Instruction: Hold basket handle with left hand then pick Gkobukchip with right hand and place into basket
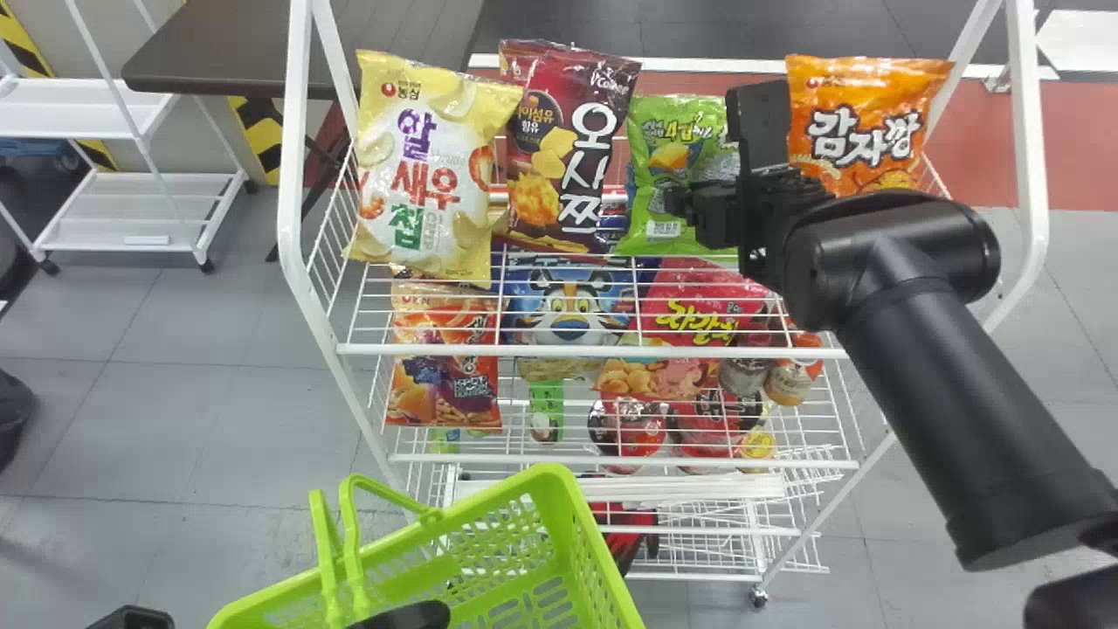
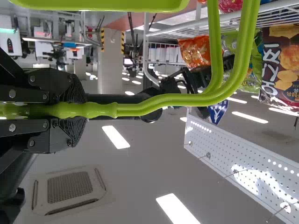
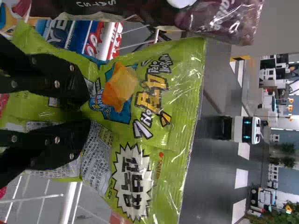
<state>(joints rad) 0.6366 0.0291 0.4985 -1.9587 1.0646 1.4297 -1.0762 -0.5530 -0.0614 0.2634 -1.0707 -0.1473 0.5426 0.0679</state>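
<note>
The green Gkobukchip bag (image 1: 668, 175) is on the top shelf, between the maroon bag and my right gripper's dark body. My right gripper (image 1: 690, 212) presses in at its right side. In the right wrist view, the right gripper (image 3: 86, 111) is closing on the Gkobukchip (image 3: 154, 116), with creases spreading from the fingertips. Low in the head view, my left gripper (image 1: 403, 615) is by the green basket (image 1: 576, 542) and its handle (image 1: 352, 533). The left wrist view shows the left gripper (image 2: 70, 110) shut on the handle (image 2: 154, 103).
The white wire rack (image 1: 594, 351) holds a yellow bag (image 1: 428, 166) and maroon bag (image 1: 568, 148) left of the Gkobukchip, and an orange bag (image 1: 865, 122) to the right. More snacks and cups fill lower shelves. The basket stands low in front of the rack, toward the left.
</note>
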